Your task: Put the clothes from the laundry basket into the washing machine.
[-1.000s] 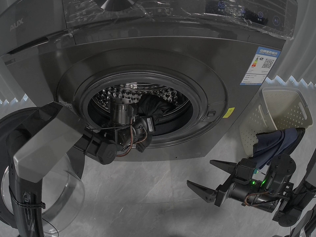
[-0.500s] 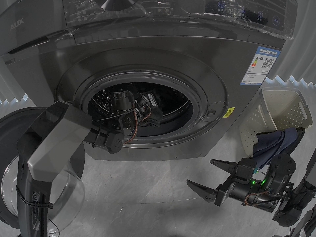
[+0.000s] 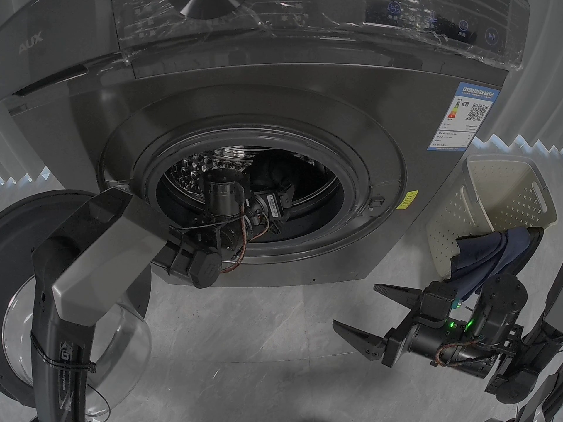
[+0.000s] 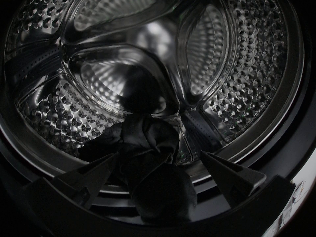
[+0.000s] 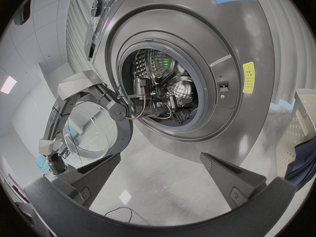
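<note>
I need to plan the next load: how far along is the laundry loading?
Done: a dark garment lies in the drum. In hand: nothing; the left gripper is open around it, the right gripper open above the floor. Left: a blue garment hangs over the basket rim.

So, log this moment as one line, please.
left gripper: open, at drum mouth | dark cloth: in drum, ungripped | right gripper: open, above floor | blue cloth: draped on basket
</note>
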